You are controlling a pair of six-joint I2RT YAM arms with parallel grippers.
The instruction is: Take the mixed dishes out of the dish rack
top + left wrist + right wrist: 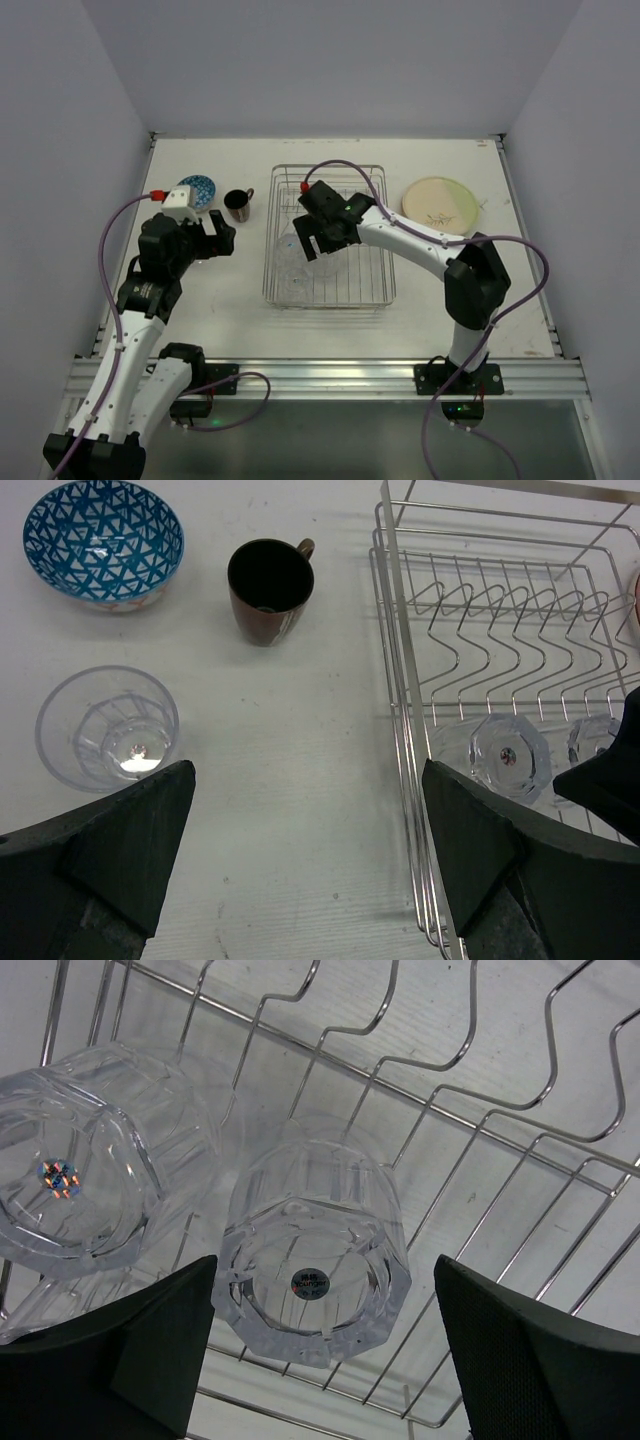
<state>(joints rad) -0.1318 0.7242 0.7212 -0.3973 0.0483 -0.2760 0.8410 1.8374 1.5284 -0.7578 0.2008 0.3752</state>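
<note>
I see the dish rack in the middle of the desk, its long side running from the far edge toward the near edge, with its row of prongs in the far half.

My right arm reaches from the near right corner and bends at the elbow. It then leans across the rack toward the left, and the right claw hangs low over the rack's left half. My left arm rises along the left edge. The left claw is over bare desk just left of the rack, jaws spread wide and holding nothing.

A cream plate lies flat near the far right corner. The blue-patterned bowl sits near the far left corner. The brown mug stands upright beside it, handle pointing far-right. One clear glass stands mouth up on the desk, nearer than the bowl.

In the rack, two glasses show their thick bases to the right wrist camera. The right claw's jaws are open on either side of one glass and not gripping it. The other glass is just beside it.
</note>
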